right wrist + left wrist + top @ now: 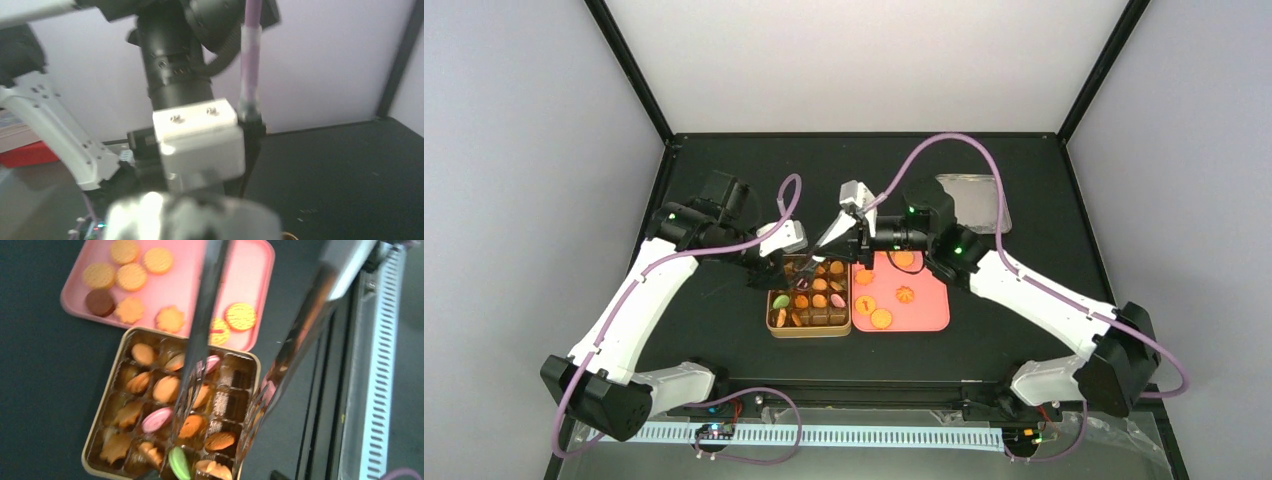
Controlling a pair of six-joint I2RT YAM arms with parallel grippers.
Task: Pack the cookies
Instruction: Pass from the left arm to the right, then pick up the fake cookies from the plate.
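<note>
Cookies (166,388) sit in the tin (101,407) — more on the pink tray (250,275).

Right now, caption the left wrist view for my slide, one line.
Metal tongs hang over a gold tin partly filled with cookies, more lying on the adjoining pink tray.

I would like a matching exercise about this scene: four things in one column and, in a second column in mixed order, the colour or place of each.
Things:
1. dark brown cookie
2. green cookie
3. tongs
4. tray

Colour or place:
A. pink
B. in a compartment of the tin
C. shiny metal, over the tin
D. lying on the tray

Pairs: 1-D, 2-B, 3-C, 4-A
</note>
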